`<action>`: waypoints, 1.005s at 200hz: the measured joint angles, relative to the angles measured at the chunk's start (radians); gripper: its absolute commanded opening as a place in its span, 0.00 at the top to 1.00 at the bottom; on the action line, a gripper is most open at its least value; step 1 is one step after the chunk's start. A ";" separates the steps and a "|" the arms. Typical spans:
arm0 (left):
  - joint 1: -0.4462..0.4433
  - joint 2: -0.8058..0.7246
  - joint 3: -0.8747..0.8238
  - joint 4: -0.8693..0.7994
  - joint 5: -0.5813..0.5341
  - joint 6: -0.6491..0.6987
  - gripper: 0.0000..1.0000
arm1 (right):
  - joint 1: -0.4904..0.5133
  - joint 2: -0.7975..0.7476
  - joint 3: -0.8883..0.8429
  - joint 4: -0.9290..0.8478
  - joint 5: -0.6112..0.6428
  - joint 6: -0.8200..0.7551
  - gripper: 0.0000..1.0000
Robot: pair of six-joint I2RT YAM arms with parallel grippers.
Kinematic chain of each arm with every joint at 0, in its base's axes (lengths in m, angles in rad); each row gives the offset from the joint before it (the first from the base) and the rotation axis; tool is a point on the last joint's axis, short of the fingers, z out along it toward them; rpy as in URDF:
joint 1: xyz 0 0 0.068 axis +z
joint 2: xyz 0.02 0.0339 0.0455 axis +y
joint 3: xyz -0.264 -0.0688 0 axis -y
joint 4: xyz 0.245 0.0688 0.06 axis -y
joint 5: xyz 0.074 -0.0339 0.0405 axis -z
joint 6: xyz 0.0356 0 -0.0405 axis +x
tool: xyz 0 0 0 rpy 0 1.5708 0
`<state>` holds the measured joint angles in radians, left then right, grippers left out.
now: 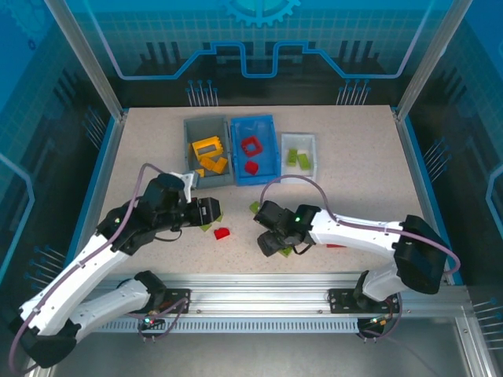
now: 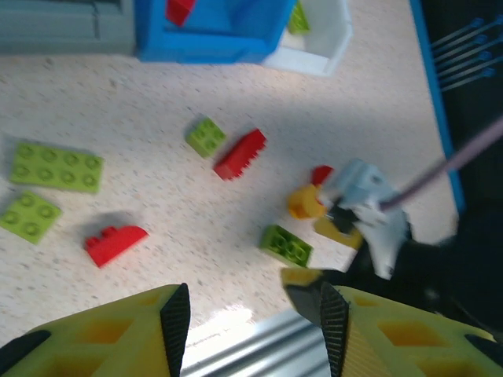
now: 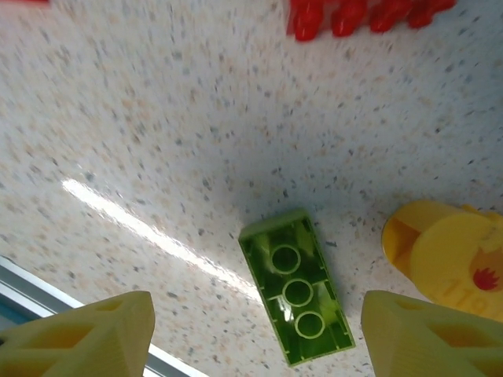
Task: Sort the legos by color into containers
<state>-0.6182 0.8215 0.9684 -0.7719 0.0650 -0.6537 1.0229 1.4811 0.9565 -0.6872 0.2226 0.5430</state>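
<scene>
Left gripper [image 2: 250, 318]: jaws about half apart with nothing between them, hovering over the near-middle of the table [image 1: 354, 196]. Loose legos below it, left to right in the left wrist view:
- green eight-stud brick [image 2: 56, 166]
- red sloped brick [image 2: 115, 242]
- small green square brick [image 2: 206, 136]
- long red brick [image 2: 240, 154]
- yellow round piece [image 2: 305, 203]

Right gripper [image 3: 259, 338]: jaws wide and empty, hovering above an upside-down green brick [image 3: 297, 294] that lies flat on the table. The round piece sits just to its right.

Along the far edge: grey bin [image 1: 189, 133] with yellow pieces, blue bin [image 1: 236, 169] with red, white tray [image 1: 299, 137] with green.

Judgement: the upside-down green brick is light, rigid and smooth-walled, so it is likely to skid or twist if pinched off-centre. Take it across the two long side walls, mid-length. Destination: white tray.
</scene>
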 measured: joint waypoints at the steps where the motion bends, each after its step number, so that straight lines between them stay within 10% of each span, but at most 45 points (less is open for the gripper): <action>1: 0.000 -0.002 -0.002 0.000 0.005 -0.002 0.49 | -0.002 0.003 0.001 -0.002 -0.002 -0.004 0.29; 110: 0.000 -0.037 -0.014 0.000 0.083 -0.054 0.49 | -0.061 0.226 0.059 -0.039 -0.047 -0.111 0.51; 201: 0.000 0.006 0.024 0.010 0.082 -0.056 0.49 | -0.099 0.095 0.112 -0.097 0.012 -0.078 0.68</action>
<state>-0.6182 0.8272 0.9920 -0.7620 0.1474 -0.7094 0.9241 1.5757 1.0683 -0.7845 0.2348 0.4652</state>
